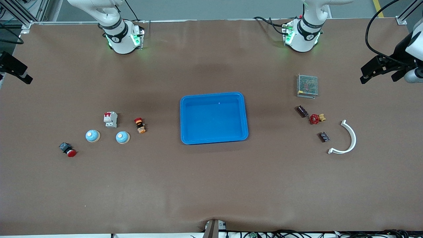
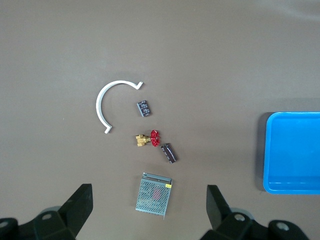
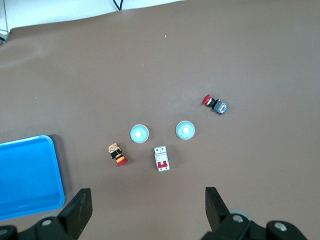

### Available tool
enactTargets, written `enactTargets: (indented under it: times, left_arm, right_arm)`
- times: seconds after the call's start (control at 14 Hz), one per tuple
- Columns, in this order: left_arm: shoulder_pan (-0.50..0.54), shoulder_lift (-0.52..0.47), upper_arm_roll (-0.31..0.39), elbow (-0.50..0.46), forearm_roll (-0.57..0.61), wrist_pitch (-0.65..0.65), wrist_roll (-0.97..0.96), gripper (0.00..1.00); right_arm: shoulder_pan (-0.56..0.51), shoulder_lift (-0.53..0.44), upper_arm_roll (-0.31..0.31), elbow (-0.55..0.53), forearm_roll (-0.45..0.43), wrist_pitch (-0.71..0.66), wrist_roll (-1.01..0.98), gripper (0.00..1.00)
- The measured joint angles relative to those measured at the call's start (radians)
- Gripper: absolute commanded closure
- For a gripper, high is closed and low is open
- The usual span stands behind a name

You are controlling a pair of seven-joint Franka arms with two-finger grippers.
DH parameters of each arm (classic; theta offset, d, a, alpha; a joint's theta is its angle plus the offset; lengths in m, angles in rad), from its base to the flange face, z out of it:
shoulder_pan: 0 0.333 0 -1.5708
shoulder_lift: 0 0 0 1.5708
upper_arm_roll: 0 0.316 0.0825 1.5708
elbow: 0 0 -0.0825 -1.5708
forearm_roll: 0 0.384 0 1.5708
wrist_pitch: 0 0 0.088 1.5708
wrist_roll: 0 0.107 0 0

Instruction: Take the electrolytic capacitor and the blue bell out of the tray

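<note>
— Where are the grippers?
— Both up high, fingers spread, holding nothing. The left gripper (image 2: 147, 207) hangs over the metal box (image 2: 154, 195); the capacitor (image 2: 168, 152) lies on the table just past it, by the red valve (image 2: 154, 138).
— And the right gripper (image 3: 147, 210)?
— Above the breaker (image 3: 161, 158), with two bells (image 3: 139, 133) (image 3: 185, 130) beside it — blue tray (image 1: 213, 117) at mid-table.

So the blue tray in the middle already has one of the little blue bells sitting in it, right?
No. The blue tray holds nothing, as the front view shows. Both blue bells sit on the table toward the right arm's end.
</note>
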Motion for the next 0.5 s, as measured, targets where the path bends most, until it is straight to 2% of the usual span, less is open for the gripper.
enactTargets:
  times: [0.5]
  left_arm:
    - [0.000,0.000,0.000,-0.007,0.000,0.001,0.000,0.00]
  right_arm:
    - [0.000,0.029,0.002,0.022,-0.021,-0.001,0.000,0.00]
